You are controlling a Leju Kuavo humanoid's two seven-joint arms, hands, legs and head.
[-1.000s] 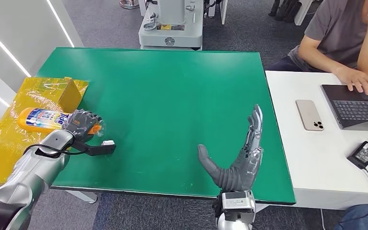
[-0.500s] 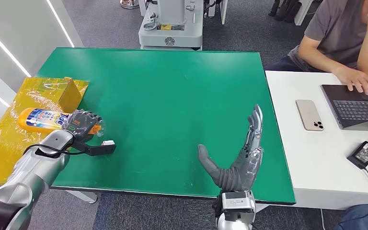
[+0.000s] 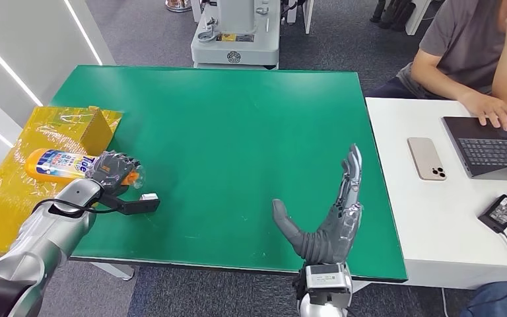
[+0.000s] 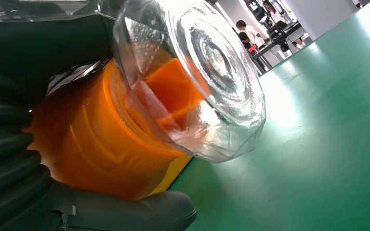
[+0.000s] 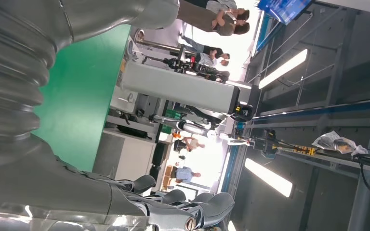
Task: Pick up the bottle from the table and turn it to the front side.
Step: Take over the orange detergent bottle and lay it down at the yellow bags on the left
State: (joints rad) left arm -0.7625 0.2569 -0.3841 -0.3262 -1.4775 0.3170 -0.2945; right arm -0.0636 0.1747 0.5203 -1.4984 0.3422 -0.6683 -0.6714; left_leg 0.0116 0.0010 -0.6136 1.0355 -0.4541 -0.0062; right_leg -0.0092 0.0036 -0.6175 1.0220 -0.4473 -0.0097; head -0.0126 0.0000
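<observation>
Left hand (image 3: 112, 169) fingers wrapped around the cap end of the orange bottle (image 3: 56, 162); bottle lies on its side at the left edge of the green table (image 3: 237, 132), body over the yellow plastic sheet (image 3: 13, 191); left wrist view shows its clear cap (image 4: 192, 72) just above the green surface; right hand (image 3: 330, 218) empty, fingers straight and together, thumb splayed out, edge-on over the table's near edge; person (image 3: 475, 53) sits at a white desk (image 3: 422, 218) with laptop (image 3: 495, 145) and phone (image 3: 426, 158).
</observation>
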